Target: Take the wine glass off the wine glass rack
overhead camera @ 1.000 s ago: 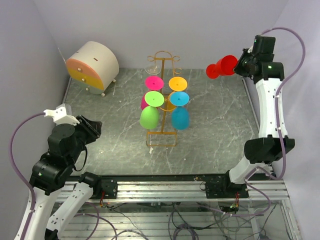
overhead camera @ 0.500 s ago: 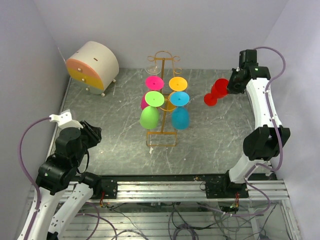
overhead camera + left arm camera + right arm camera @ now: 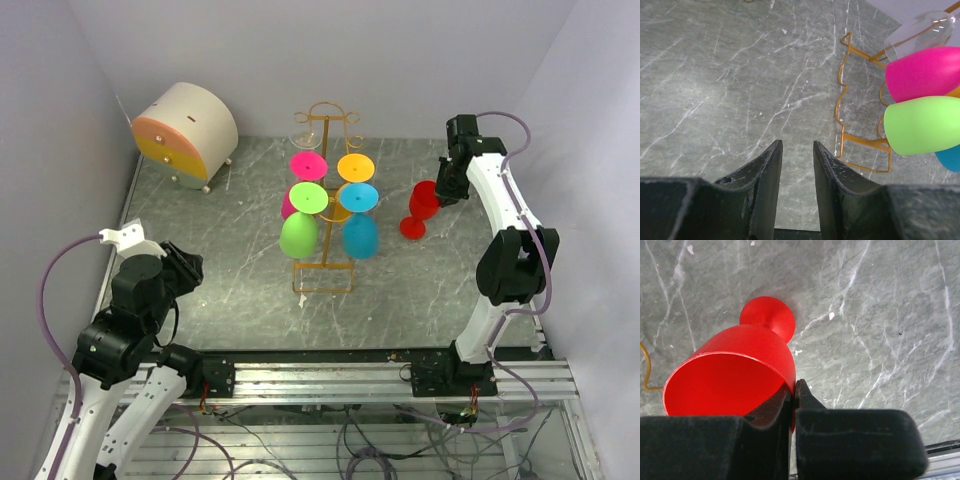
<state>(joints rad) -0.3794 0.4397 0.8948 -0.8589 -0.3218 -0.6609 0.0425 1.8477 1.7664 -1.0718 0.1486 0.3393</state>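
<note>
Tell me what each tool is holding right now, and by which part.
The right tool pinches the red wine glass by the rim of its bowl. The left tool holds nothing; its jaws stand apart.

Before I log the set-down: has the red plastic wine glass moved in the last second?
Yes: the red plastic wine glass moved down-left in view, nearer the golden wire rack.

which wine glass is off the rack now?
The red wine glass, held by the right gripper, upright right of the wine glass rack. The green glass, blue glass, pink glass, orange glass and clear glass hang inverted on it.
</note>
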